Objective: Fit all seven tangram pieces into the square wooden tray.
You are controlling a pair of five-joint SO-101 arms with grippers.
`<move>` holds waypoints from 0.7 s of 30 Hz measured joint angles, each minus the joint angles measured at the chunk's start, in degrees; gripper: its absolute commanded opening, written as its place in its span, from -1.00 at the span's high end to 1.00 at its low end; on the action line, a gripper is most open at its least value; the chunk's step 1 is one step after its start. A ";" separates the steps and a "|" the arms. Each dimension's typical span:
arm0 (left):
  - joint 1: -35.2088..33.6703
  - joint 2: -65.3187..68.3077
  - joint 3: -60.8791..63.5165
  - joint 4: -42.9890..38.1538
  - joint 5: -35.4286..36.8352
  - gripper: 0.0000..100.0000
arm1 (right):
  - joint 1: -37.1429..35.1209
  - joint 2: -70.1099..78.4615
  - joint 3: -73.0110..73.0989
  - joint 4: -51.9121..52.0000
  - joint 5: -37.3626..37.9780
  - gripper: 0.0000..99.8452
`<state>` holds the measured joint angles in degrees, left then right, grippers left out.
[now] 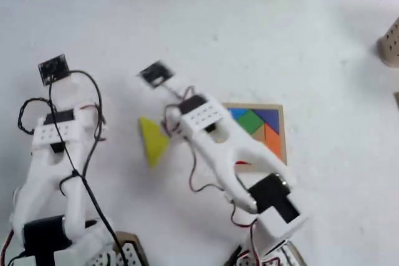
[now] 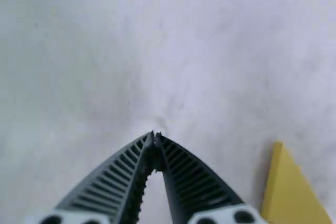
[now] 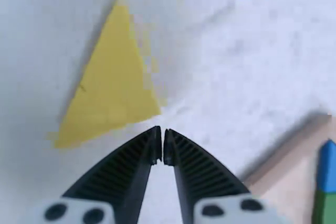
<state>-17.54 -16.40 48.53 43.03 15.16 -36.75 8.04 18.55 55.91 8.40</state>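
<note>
Tray (image 1: 283,129) part-filled from above; flat yellow triangle (image 3: 113,82) just beside right gripper (image 3: 161,139); left gripper (image 2: 156,144) likewise pinched closed, empty.

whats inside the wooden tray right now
In the wooden tray a blue piece, a green piece and an orange piece sit packed together. The right arm covers part of the tray, so what lies there cannot be seen. The yellow triangle lies outside, on the table.
</note>
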 measured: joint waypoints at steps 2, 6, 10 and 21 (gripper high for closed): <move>0.70 0.00 0.00 0.00 -0.09 0.95 | 3.08 -1.67 -0.26 2.81 -1.05 0.96; 3.87 0.00 0.00 0.00 -2.46 0.90 | 8.70 -8.35 3.16 5.98 -2.90 0.96; 10.73 0.00 0.18 2.73 -4.22 0.56 | 10.11 -13.98 11.52 2.55 -2.99 0.96; 23.47 0.26 0.00 7.21 8.18 0.38 | 10.02 -16.44 14.77 -0.97 -2.20 0.96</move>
<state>5.93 -16.13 48.53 50.24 23.34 -26.73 -8.40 33.32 54.95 6.20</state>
